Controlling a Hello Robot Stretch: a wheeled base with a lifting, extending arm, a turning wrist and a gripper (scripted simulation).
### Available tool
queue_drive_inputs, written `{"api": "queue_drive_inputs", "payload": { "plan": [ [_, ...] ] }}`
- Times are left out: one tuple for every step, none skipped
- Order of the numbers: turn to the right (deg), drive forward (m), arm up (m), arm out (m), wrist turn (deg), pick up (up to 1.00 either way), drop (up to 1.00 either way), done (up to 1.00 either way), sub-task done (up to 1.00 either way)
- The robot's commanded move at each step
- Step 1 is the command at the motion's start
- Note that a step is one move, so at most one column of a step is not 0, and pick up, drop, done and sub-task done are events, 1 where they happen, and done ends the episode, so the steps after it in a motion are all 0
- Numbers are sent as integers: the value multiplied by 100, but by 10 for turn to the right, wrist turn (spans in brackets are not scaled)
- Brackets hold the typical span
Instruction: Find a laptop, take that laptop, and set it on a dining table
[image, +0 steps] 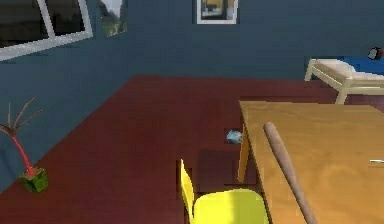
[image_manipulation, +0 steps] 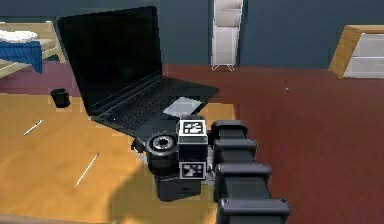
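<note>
A dark laptop (image_manipulation: 130, 70) with its lid up sits over the wooden dining table (image_manipulation: 50, 150) in the arm side view, its base reaching past the table's edge above the red floor. My gripper (image_manipulation: 150, 140) is at the laptop's near corner, left of the white marker squares on the arm (image_manipulation: 235, 170). I cannot tell whether it holds the laptop or whether the laptop rests on the tabletop. The same table (image: 330, 150) fills the forward view's lower right.
A black cup (image_manipulation: 61, 97) and thin pale sticks (image_manipulation: 87, 168) lie on the table. A bat (image: 285, 165) lies across it, with a yellow chair (image: 225, 205) beside. A potted plant (image: 35, 178), a bed (image: 345, 75) and a white shelf (image_manipulation: 226, 35) stand farther off.
</note>
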Motion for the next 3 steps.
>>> {"api": "queue_drive_inputs", "payload": {
  "plan": [
    [0, 0, 0, 40, 0, 0, 0, 0, 0],
    [0, 0, 0, 0, -450, 0, 0, 0, 0],
    [0, 0, 0, 0, -300, 0, 0, 0, 0]
  ]
}}
